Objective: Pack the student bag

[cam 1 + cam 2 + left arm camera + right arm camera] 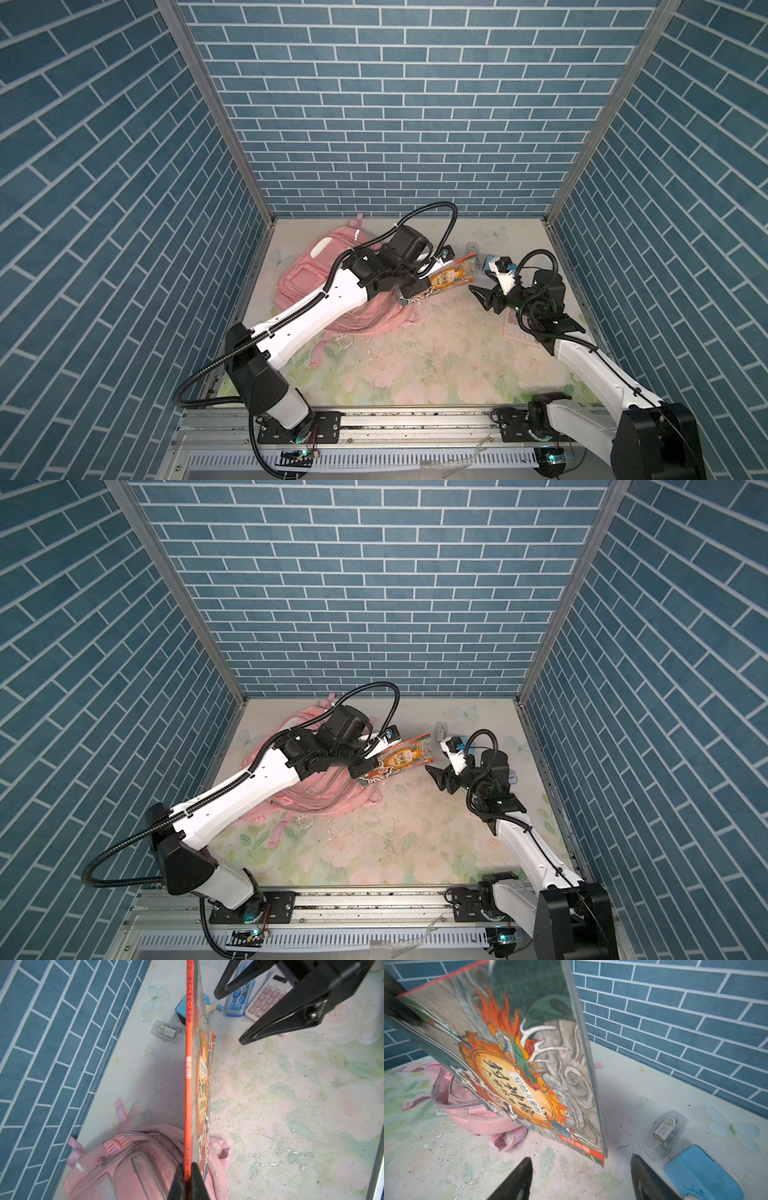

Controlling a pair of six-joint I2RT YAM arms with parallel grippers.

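The pink student bag point(309, 272) point(332, 789) lies at the back left of the table, partly under my left arm. Its unzipped mouth point(450, 1093) faces the middle of the table. My left gripper point(409, 293) point(188, 1174) is shut on one end of a picture book point(451, 276) point(401, 759) point(188, 1064) with a red spine. The book hangs edge-up and tilted, with its held end over the bag's mouth. My right gripper point(480, 298) point(434, 779) point(581, 1169) stands open just short of the book's free corner point(599, 1157), apart from it and holding nothing.
A clear plastic case point(664, 1132) point(168, 1031) and a blue pencil sharpener point(702, 1174) point(182, 1008) lie by the back wall. A blue pencil box point(239, 1001) and a pink calculator point(262, 1000) point(517, 332) sit under my right arm. Loose bag straps point(318, 353) trail forward.
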